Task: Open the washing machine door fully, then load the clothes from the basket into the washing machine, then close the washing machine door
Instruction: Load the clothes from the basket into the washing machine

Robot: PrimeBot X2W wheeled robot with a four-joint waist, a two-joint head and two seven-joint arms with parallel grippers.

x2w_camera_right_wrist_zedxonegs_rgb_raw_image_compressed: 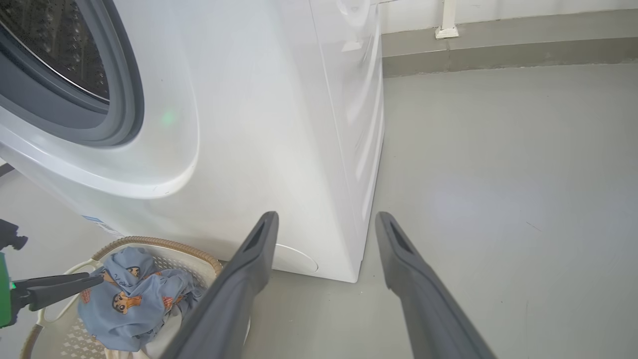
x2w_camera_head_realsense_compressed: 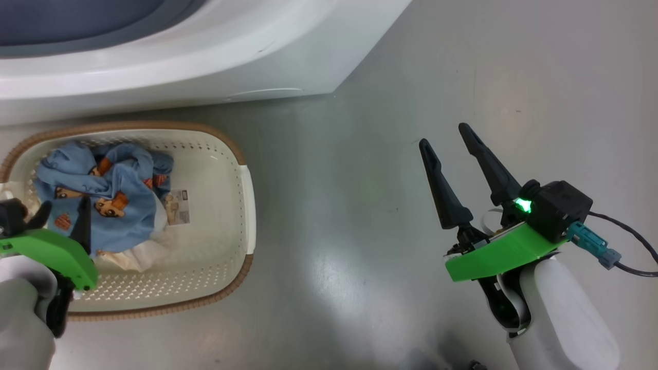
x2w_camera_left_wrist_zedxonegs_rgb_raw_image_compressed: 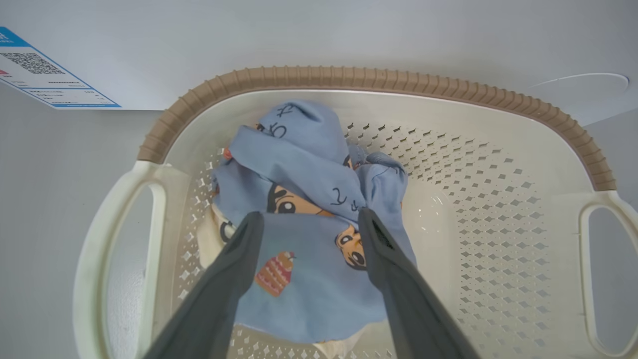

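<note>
My left end effector [x2w_camera_left_wrist_zedxonegs_rgb_raw_image_compressed: 309,214] hangs over the basket [x2w_camera_left_wrist_zedxonegs_rgb_raw_image_compressed: 374,75]. Its fingers are spread wide and grip nothing, one on either side of the blue cartoon-print clothes [x2w_camera_left_wrist_zedxonegs_rgb_raw_image_compressed: 304,164] bundled inside. My right end effector [x2w_camera_head_realsense_compressed: 443,134], likewise spread and empty, hovers above bare grey floor [x2w_camera_head_realsense_compressed: 360,154], well apart from the basket. Just beyond the basket stands the white washing machine [x2w_camera_right_wrist_zedxonegs_rgb_raw_image_compressed: 259,124], with its grey gasket [x2w_camera_right_wrist_zedxonegs_rgb_raw_image_compressed: 60,114] and steel drum [x2w_camera_right_wrist_zedxonegs_rgb_raw_image_compressed: 60,45] in view.
</note>
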